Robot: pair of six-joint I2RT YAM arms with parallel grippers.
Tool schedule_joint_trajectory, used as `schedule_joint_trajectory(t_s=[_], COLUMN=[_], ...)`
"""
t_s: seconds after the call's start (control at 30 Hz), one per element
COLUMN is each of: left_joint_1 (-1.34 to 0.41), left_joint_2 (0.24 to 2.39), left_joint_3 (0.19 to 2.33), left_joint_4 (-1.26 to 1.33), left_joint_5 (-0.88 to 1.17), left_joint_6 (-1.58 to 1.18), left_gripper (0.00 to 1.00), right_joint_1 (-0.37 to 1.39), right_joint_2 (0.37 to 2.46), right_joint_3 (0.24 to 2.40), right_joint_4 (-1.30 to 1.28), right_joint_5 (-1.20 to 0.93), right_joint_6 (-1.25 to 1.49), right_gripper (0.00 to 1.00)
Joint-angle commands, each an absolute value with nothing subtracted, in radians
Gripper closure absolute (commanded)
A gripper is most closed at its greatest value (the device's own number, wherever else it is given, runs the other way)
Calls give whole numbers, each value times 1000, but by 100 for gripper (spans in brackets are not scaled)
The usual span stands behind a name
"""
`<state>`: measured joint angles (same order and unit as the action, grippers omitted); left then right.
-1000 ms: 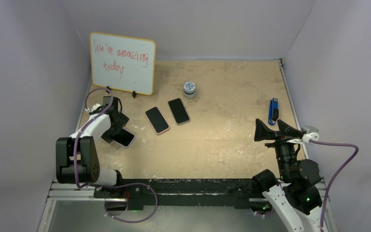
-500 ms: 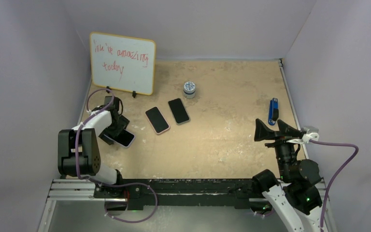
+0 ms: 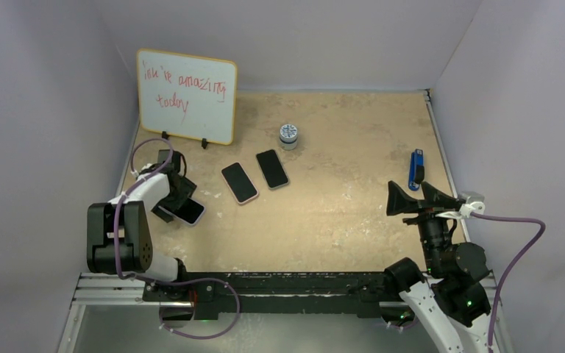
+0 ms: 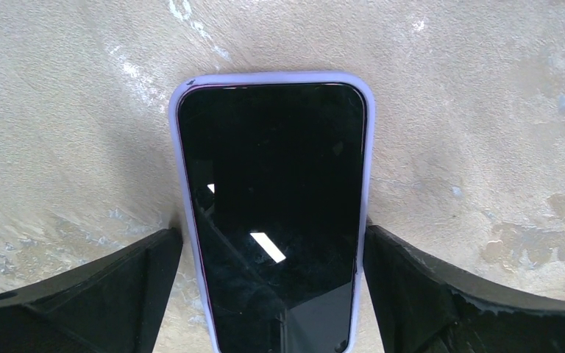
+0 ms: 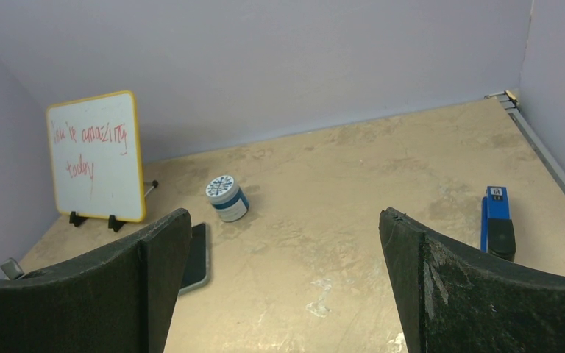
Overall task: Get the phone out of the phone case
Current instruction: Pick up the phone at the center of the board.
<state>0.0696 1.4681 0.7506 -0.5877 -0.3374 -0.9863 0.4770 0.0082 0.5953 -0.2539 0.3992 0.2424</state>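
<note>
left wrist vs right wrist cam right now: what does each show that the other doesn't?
Left wrist only: the cased phone, screen up, between the open fingers of the left gripper. Right wrist only: the whiteboard, a small jar, a blue tool, and a second phone half hidden behind a finger of the open, empty right gripper. Both: the tan table.

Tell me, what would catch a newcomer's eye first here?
Probably the whiteboard with red handwriting, propped at the far left. Just in front of it the left hand, open, straddles a dark-screened phone lying flat in a lilac case. Nearer the middle, two more phones lie side by side.
</note>
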Motion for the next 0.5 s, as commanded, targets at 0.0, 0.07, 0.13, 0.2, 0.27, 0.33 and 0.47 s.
schedule_joint_trajectory(t_s=[0.0,0.07,0.13,0.2,0.27,0.33,0.47], left_joint_1=[80,80,80,80,80,80,80], left_joint_2=[1462,1448,1432,1417,1397,1374,1312], left_joint_3=[690,664,638,612,589,566,526], left_joint_4=[-553,-528,-501,-467,-432,-394,-327], left_joint_5=[-317,-295,-268,-239,-205,-183,-137], left_joint_6=[-999,-1002,-1000,-992,-984,-971,-937], left_gripper=[7,12,21,32,41,48,60], right_joint_1=[482,483,483,483,483,482,482], right_joint_2=[2,4,31,74,126,187,308], right_joint_3=[622,627,644,661,677,691,694], right_joint_4=[-228,-229,-255,-277,-289,-288,-301], right_joint_5=[360,348,327,277,207,151,53], right_joint_6=[236,245,272,305,332,356,422], right_gripper=[1,1,1,1,1,1,1])
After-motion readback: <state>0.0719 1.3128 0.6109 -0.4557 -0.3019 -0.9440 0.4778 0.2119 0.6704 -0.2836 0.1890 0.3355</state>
